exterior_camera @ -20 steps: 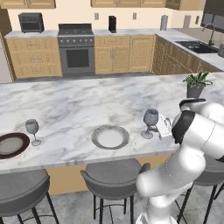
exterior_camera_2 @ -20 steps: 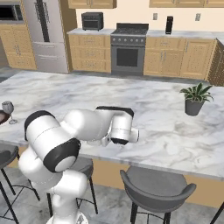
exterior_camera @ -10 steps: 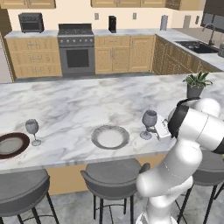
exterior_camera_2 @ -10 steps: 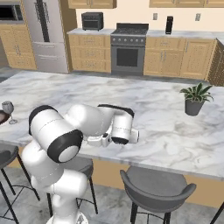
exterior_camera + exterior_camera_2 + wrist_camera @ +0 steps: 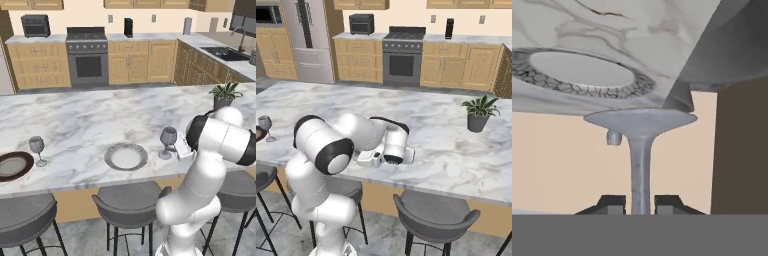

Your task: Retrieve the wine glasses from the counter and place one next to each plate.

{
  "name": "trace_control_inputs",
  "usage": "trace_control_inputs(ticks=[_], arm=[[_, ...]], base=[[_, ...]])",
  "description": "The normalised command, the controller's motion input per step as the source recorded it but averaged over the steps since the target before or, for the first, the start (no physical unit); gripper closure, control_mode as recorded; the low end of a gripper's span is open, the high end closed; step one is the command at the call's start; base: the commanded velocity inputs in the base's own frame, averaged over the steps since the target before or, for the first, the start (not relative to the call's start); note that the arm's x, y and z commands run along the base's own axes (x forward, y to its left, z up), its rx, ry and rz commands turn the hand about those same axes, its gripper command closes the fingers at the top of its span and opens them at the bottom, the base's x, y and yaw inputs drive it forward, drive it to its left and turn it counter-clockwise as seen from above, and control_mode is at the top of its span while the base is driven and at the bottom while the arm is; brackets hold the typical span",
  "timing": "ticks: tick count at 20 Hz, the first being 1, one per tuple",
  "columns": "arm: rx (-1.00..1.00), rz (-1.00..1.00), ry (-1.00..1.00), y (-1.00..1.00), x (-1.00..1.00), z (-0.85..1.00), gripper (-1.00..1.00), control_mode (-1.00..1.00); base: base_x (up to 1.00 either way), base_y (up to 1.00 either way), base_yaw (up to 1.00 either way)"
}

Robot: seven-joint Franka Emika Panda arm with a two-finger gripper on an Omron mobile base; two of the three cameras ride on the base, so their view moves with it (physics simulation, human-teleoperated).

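I see gripper [image 5: 640, 204] clenched on stem of greyish-purple translucent wine glass [image 5: 168, 141], foot above marble island [image 5: 90, 125] beside light-grey round plate [image 5: 126, 156].

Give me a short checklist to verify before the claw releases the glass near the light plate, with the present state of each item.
1. Claw shut on the held glass's stem: ok.
2. Glass upright: ok in the left base view.
3. Foot resting on the island: not yet.
4. Glass beside the light plate, not on it: ok.
5. Other glass already next to the dark plate: ok.
6. Plant away from the arm: ok.
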Motion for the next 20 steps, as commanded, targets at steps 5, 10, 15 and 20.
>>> trace_control_inputs(ticks=[5, 10, 15, 20], arm=[[0.0, 0.0, 0.0, 0.0, 0.32, -0.12, 1.0, -1.0], [0.0, 0.0, 0.01, 0.0, 0.22, -0.14, 1.0, -1.0], [0.0, 0.0, 0.06, 0.0, 0.11, -0.22, 1.0, -1.0], [0.0, 0.0, 0.01, 0.0, 0.11, -0.18, 1.0, -1.0]], base=[[0.0, 0.0, 0.0], [0.0, 0.0, 0.0], [0.0, 0.0, 0.0], [0.0, 0.0, 0.0]])
